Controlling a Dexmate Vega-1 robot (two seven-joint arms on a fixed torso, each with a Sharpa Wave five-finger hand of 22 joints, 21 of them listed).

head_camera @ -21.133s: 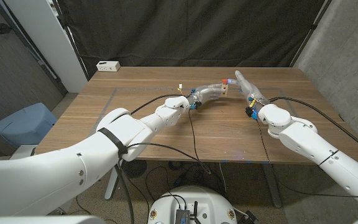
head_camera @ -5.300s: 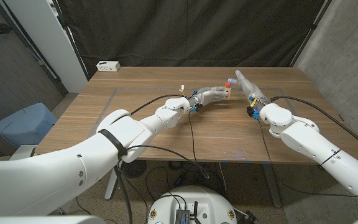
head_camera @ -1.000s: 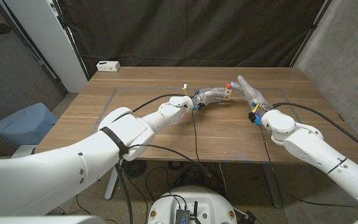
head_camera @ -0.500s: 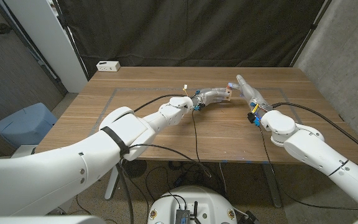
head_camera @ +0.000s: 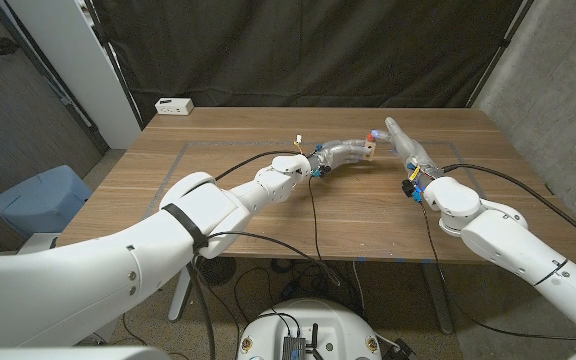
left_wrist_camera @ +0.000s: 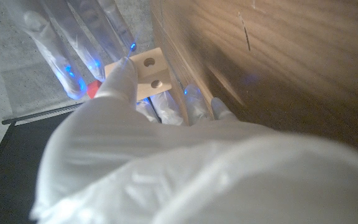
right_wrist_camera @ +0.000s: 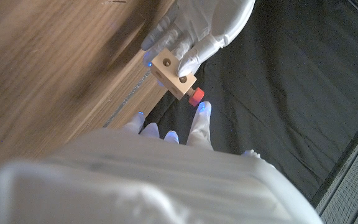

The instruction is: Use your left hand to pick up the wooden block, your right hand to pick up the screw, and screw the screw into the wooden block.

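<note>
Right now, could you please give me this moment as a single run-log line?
left hand: holds wooden block | right hand: fingertips at red-headed screw beside block | grip: unclear | table: wood

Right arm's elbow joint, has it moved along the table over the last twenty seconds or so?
Yes. The right arm's elbow joint has drifted toward the table's near edge and slightly rightward.

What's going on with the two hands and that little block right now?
Left hand grips wooden block, lifted off table. Red screw sits at block's end; right hand at the screw, grip unclear. Nothing in the way.
</note>
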